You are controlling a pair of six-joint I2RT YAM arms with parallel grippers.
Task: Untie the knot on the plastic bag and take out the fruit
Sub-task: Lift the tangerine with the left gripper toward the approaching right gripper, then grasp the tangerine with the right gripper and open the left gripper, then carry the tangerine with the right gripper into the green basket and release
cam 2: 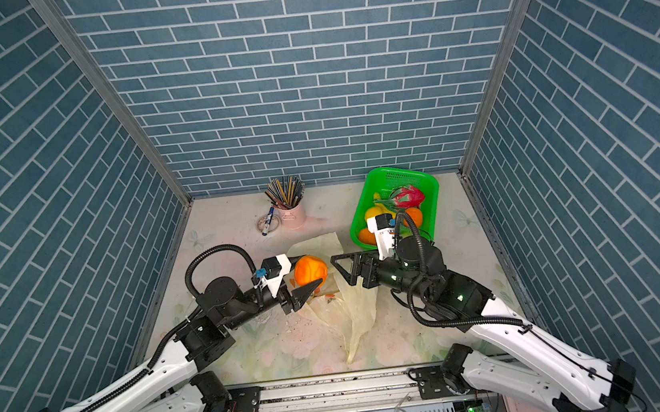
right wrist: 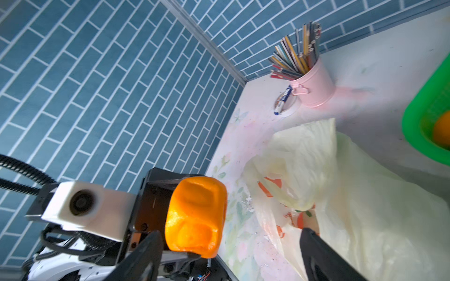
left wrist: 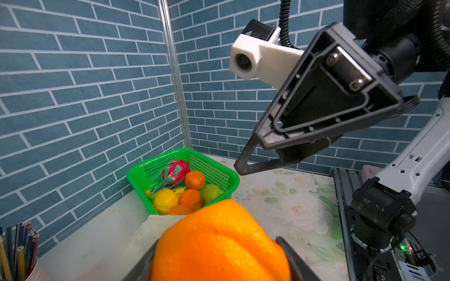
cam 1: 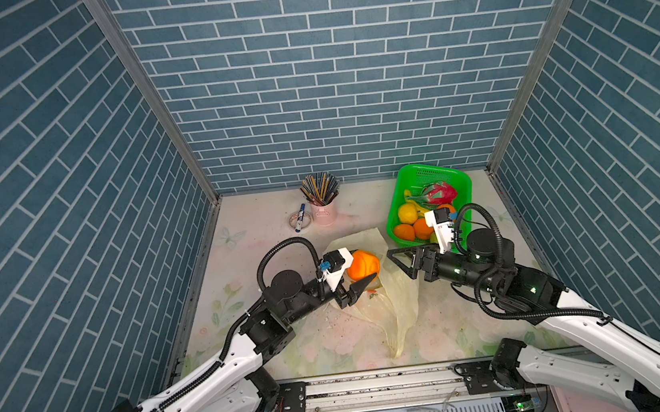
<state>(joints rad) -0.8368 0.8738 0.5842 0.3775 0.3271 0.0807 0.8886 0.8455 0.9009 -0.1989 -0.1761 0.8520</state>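
Observation:
My left gripper (cam 1: 364,265) is shut on an orange fruit (cam 1: 361,265), squeezed and dented between its fingers and held above the plastic bag (cam 1: 388,301). The same fruit (left wrist: 219,243) fills the left wrist view and shows in the right wrist view (right wrist: 194,214). The pale yellow bag (right wrist: 353,194) lies limp and flattened on the table; the knot does not show. My right gripper (cam 1: 395,265) stands open just right of the held fruit, nothing between its fingers (right wrist: 316,255). Other fruit lies in the green basket (cam 1: 412,173): a dragon fruit (cam 1: 440,193), a yellow one (cam 1: 407,212) and oranges (cam 1: 404,232).
A pink cup of pencils (cam 1: 324,212) stands at the back middle, with a blue marker (cam 1: 300,217) on a tape ring beside it. Blue brick walls close in three sides. A metal rail (cam 1: 381,389) runs along the front edge.

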